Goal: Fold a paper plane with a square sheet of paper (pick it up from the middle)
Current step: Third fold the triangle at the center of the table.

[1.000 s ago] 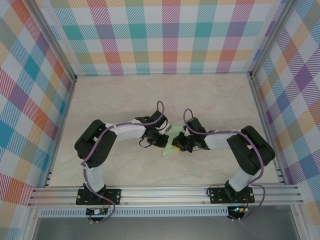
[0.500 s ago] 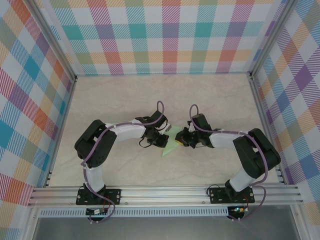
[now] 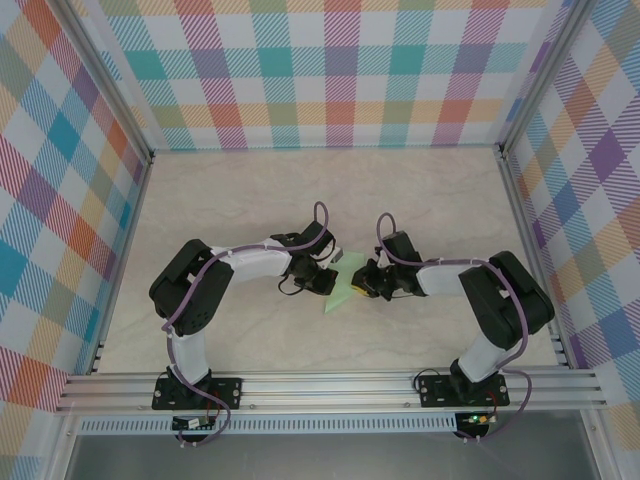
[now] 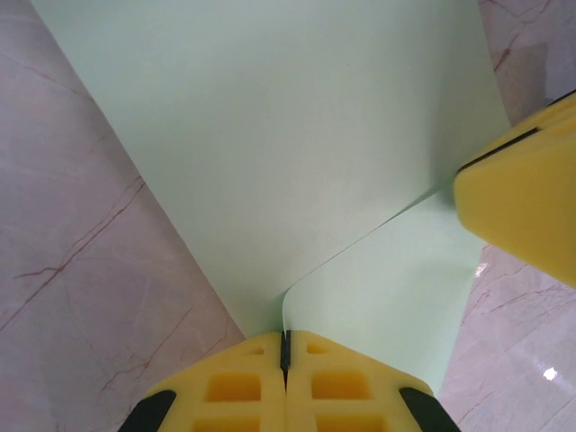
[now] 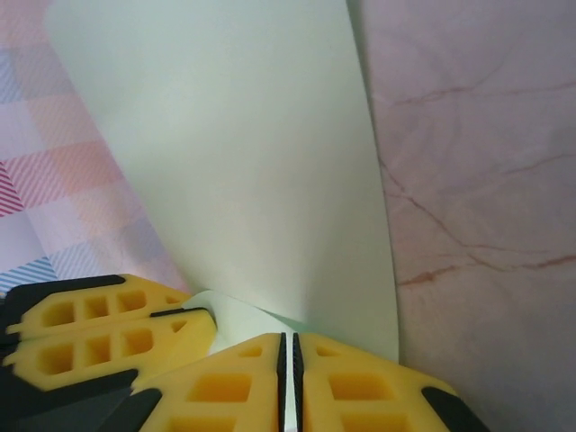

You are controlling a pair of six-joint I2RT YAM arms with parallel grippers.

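The square sheet of paper (image 3: 343, 287) sits between the two grippers over the middle of the table (image 3: 240, 200), and only the left gripper pinches it. The left gripper (image 3: 325, 274) has its yellow fingers pressed together on the paper's near edge, with only a dark seam between them. The right gripper (image 3: 364, 286) is slightly open and moves along the fold. Holding the sheet at one point probably lets one arm steady it while the other presses the fold, since paper this thin would slide without a grip. That suggests an early fold is in hand, because nothing here has the slim pointed shape of a plane yet. From above, the paper is only a small pale wedge half hidden by the wrists, and its layers cannot be read. The left wrist view shows more. Straight ahead of the left fingertips one curved layer overlaps another, with the free edge running off ahead and to the right towards a yellow finger of the right gripper at the paper's right border. The right wrist view shows the sheet stretching broad and smooth ahead of its own slightly open fingers. The left gripper's fingers (image 5: 108, 328) are low to its left, touching or nearly touching the curl. A plaid wall (image 5: 54, 171) shows beyond on that side, because the camera is tilted; the sheet lies about flat. I cannot tell whether every corner rests on the table.
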